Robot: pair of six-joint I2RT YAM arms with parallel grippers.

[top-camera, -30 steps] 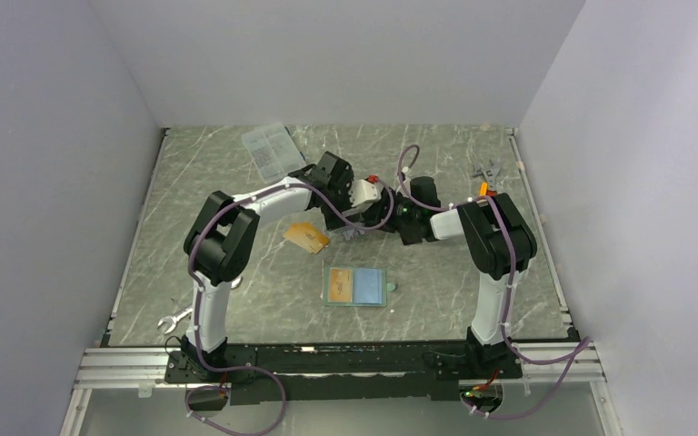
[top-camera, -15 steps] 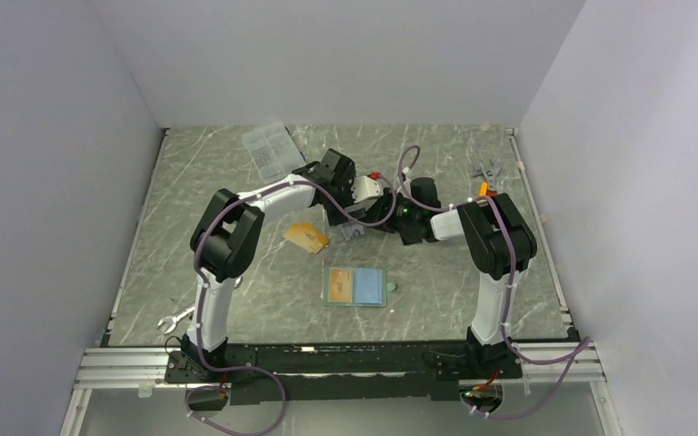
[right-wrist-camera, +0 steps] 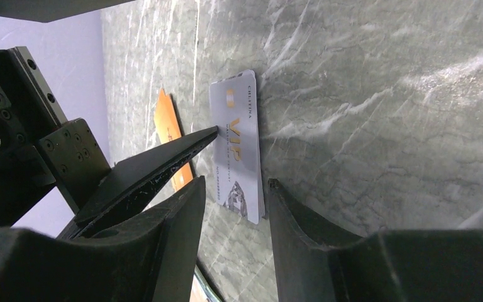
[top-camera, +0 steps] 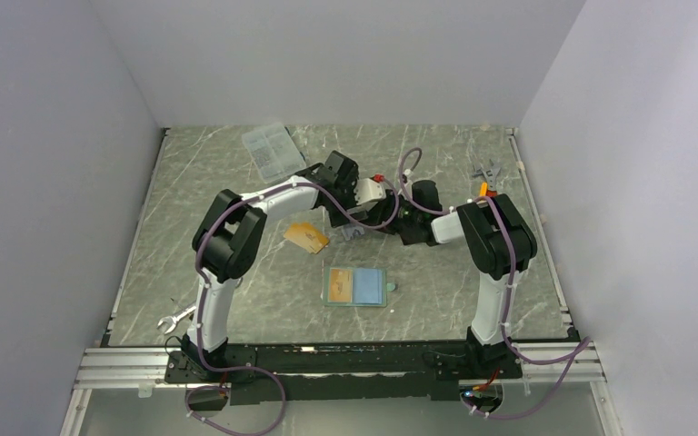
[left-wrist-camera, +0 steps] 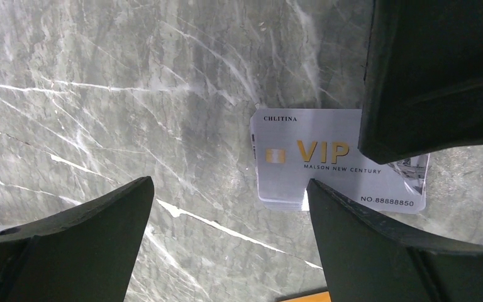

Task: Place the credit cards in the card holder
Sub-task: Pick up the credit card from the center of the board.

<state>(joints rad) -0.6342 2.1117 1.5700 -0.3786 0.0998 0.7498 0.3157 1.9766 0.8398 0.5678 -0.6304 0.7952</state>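
Left arm (top-camera: pixel 236 232) is still creeping rightward from a second ago, left gripper (left-wrist-camera: pixel 226 189) hanging spread wide above the silvery-white plastic VIP card (left-wrist-camera: pixel 308 160) on the grey marble table (left-wrist-camera: pixel 132 94), right gripper (right-wrist-camera: pixel 236 187) straddling its end, pinch unclear, unfolded grey-green card holder (top-camera: pixel 368 287) lying well apart.

The card holder (top-camera: pixel 356 287) lies open on the counter (top-camera: pixel 257 279), nearer the arm bases than a loose card (top-camera: pixel 306 237), which sits behind it to the left. Just right of that, the VIP card (left-wrist-camera: pixel 327 163) lies on the counter under the left pincer (left-wrist-camera: pixel 229 182), beside one of its spread fingers. One end seems to sit between the fingers of the right pincer (right-wrist-camera: pixel 233 189). The compartment box (top-camera: pixel 269 150) sits well behind, at the far left.
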